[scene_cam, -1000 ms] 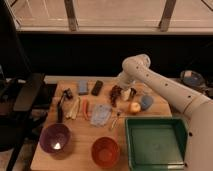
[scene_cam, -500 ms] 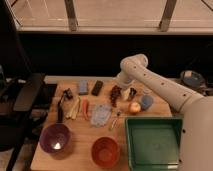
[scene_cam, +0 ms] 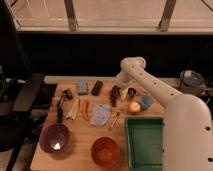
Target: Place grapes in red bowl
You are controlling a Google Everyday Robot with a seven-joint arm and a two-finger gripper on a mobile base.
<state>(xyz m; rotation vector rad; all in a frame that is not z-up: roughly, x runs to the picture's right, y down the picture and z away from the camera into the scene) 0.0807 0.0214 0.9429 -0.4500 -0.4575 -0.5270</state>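
One claw over grapes, seemingly lying near-to-far.

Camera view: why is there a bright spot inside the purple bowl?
Camera view: a white glare spot, likely a reflected light, sits in the purple bowl; the red bowl gleams faintly; the window band above is brightest; the jaws at the grapes lie in dim warm light.
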